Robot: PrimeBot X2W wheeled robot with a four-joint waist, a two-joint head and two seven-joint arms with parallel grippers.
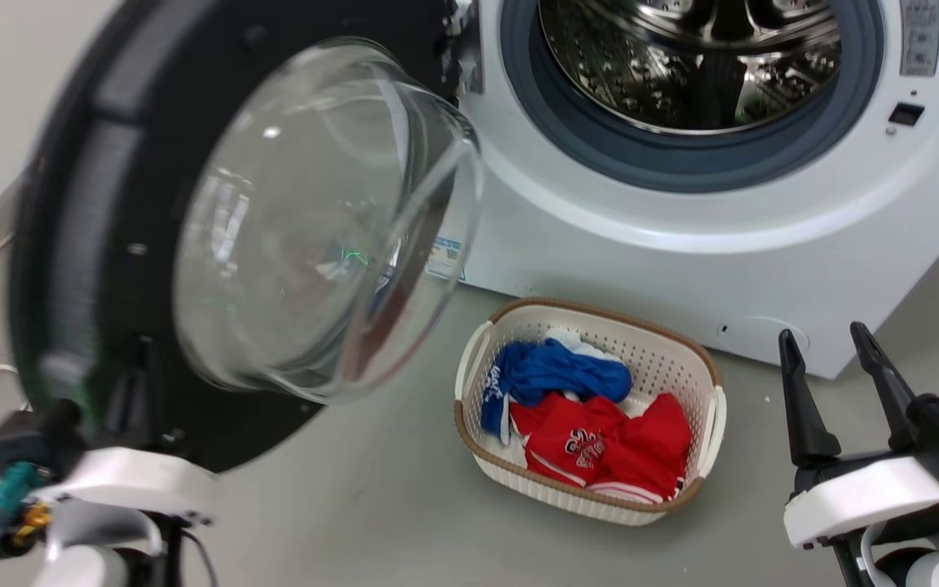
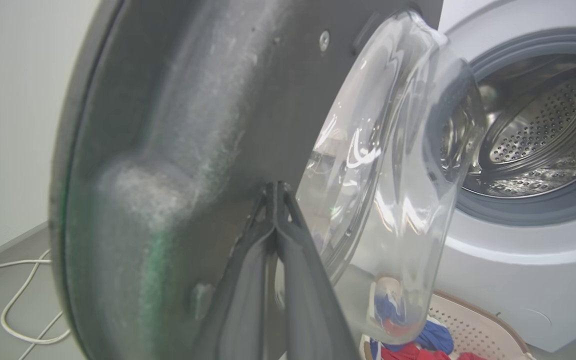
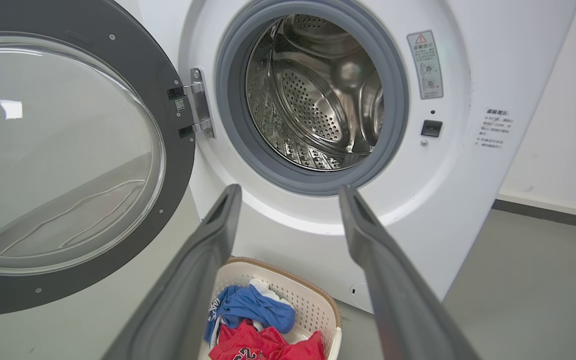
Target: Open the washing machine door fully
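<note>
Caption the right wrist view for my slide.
Washing machine door hanging open, steel drum exposed; the open right gripper frames a basket of red and blue clothes below.

The place is a laundry area in a plain room. The washing machine door [image 3: 68,150] stands open on a white front-loading machine [image 3: 468,200] with a steel drum [image 3: 318,100] inside. Before it, on the smooth grey floor [image 1: 372,505], stands a plastic basket [image 1: 665,359] with red and blue clothes [image 1: 600,448]. The wall [image 3: 568,125] is bare white with a dark skirting [image 3: 548,212].
</note>
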